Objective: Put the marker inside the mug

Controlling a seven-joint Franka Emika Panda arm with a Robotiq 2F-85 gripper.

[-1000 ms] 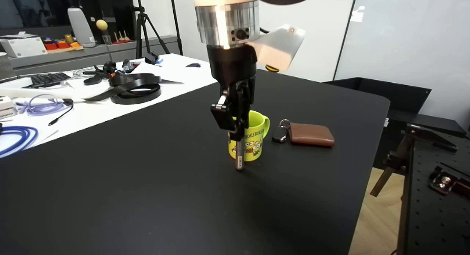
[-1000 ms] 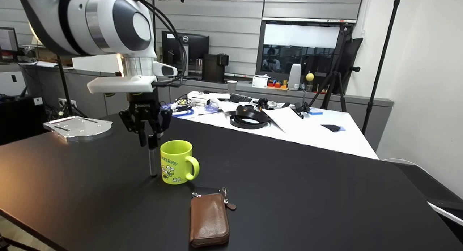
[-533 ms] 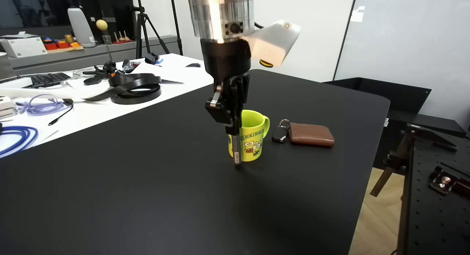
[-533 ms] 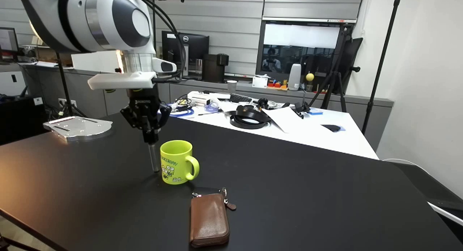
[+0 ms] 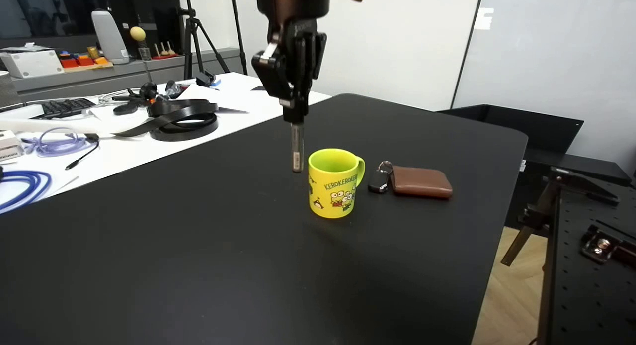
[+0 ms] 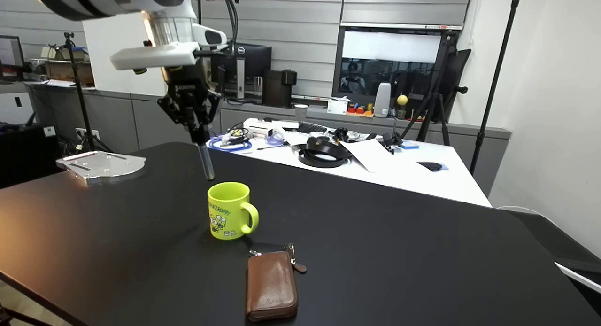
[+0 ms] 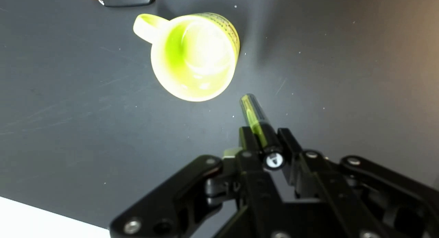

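Gripper point(image 5: 296, 114): hanging over the table point(image 5: 198, 265), pinching the marker point(image 5: 297, 147) near its top between both fingers.
Marker: pointing down, leaning slightly, hanging just beside the mug point(image 5: 332, 191), outside and apart.
Mug: standing upright.
Key point(image 5: 378, 181): lying beside the wallet point(image 5: 421, 182), perhaps touching it.
Wallet: lying rightmost on the table in an exterior view.

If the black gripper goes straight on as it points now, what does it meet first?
Likely the flat black tabletop, touched first by the slim dark marker in the gripper. The line seems to pass just beside the bright yellow-green mug, though depth is unclear.
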